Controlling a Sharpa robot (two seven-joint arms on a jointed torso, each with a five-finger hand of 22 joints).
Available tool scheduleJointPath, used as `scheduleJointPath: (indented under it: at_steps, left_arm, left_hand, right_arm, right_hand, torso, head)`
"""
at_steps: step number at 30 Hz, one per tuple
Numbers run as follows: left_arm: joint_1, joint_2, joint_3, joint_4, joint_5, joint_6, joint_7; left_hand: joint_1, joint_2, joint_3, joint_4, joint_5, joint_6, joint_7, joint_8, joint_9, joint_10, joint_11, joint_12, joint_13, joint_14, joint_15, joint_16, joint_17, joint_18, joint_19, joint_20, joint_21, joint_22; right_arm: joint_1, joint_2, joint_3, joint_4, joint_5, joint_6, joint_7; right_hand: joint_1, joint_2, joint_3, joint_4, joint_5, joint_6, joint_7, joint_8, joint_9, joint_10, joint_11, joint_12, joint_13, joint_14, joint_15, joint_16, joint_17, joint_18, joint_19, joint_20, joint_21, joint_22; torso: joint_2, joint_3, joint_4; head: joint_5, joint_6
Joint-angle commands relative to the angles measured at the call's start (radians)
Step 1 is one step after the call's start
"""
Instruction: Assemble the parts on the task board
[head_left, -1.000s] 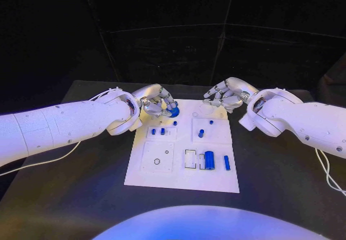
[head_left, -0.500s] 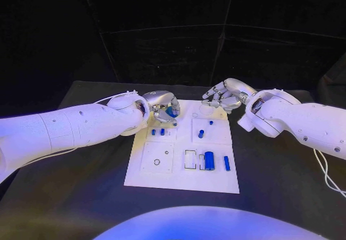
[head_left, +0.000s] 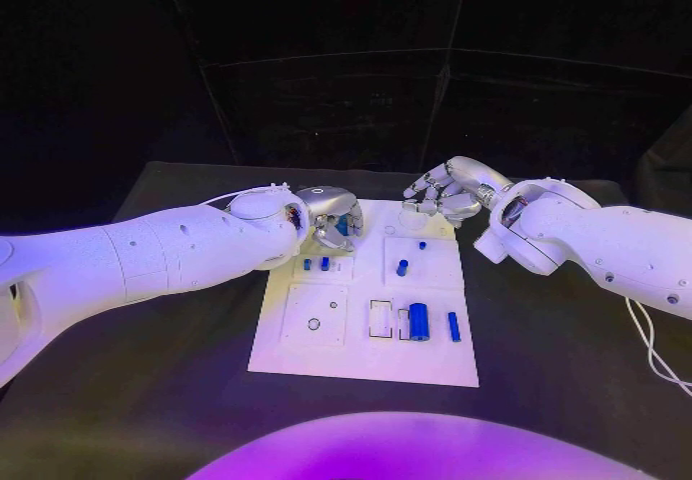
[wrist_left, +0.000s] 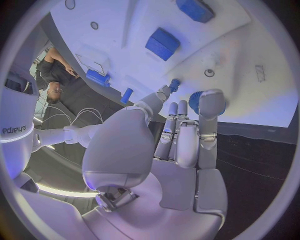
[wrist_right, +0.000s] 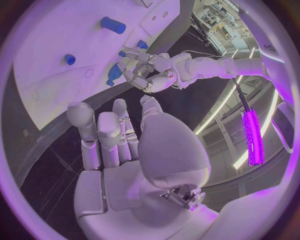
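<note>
While the left hand (head_left: 329, 222) hangs over the upper left part of the task board (head_left: 366, 360), its fingers are curled in around a round blue part (wrist_left: 195, 101), which shows between the fingertips (wrist_left: 211, 99) in the left wrist view. From the head camera that hand sits just left of the frame's centre, with a glimpse of blue between its fingers.

Right of it, the right hand (head_left: 447, 192) hovers at the board's upper right corner, near the top centre of the frame. Its fingers (wrist_right: 100, 131) are loosely spread and bent, and nothing is in them, as far as the right wrist view shows.

On the white board, two small blue pegs (head_left: 315, 264) stand side by side below the left hand. A short blue piece (head_left: 402, 267) and a tiny blue dot (head_left: 421, 244) lie in the upper right panel. Lower down, toward the centre right of the board, a larger blue cylinder (head_left: 418, 320) lies beside a slimmer blue bar (head_left: 453, 326). The board rests on the black table (head_left: 144, 400).
</note>
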Motion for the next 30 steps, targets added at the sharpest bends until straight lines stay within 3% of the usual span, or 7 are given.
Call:
scheduleJointPath:
  at_steps: [1,22,30]
  left_arm:
    - [-0.001,0.005,0.0,-0.005,-0.032,0.051,-0.016]
    - [-0.01,0.026,-0.002,-0.032,-0.037,0.113,-0.046]
    - [-0.01,0.027,-0.002,-0.032,-0.037,0.103,-0.046]
  left_hand:
    - [0.013,0.001,0.0,0.0,-0.002,0.011,-0.001,-0.006,-0.004,0.013,-0.003,-0.008,-0.005,0.02,-0.002,0.008,0.003,-0.021,0.011,0.0,0.022,0.017]
    - [0.024,0.015,0.02,0.0,-0.001,0.038,-0.002,-0.014,-0.019,0.041,-0.007,-0.019,-0.026,0.021,-0.005,0.009,-0.007,-0.028,0.021,-0.003,0.06,0.052]
    - [0.045,0.055,0.063,0.0,-0.001,0.074,-0.009,-0.013,-0.027,0.105,-0.022,-0.013,-0.034,0.026,-0.016,0.016,-0.001,-0.032,0.028,-0.01,0.093,0.081]
  right_arm:
    - [0.001,0.001,0.001,0.001,0.002,0.001,0.009]
    - [0.001,0.001,0.001,0.0,0.002,0.005,0.01]
    - [0.001,0.002,0.001,0.001,0.002,0.004,0.011]
  right_hand:
    - [0.008,-0.001,0.0,0.003,0.005,-0.008,0.0,0.004,0.0,-0.009,0.0,-0.002,-0.001,-0.006,0.002,-0.002,0.001,0.019,-0.009,0.0,-0.007,-0.001]
    - [0.011,0.0,0.002,0.003,0.006,-0.009,0.001,0.004,0.0,-0.009,0.0,-0.003,-0.002,-0.005,0.002,0.0,0.003,0.019,-0.009,0.0,-0.007,-0.001]
    - [0.012,0.002,0.003,0.004,0.006,-0.009,0.001,0.004,0.0,-0.009,0.0,-0.003,-0.003,-0.005,0.002,0.0,0.004,0.019,-0.009,0.0,-0.007,-0.001]
  torso:
    - [0.0,0.0,0.0001]
    - [-0.001,0.0001,0.0007]
    - [0.0,-0.0003,0.0016]
  head:
    - [-0.001,-0.001]
    - [-0.003,-0.004]
    - [-0.004,-0.005]
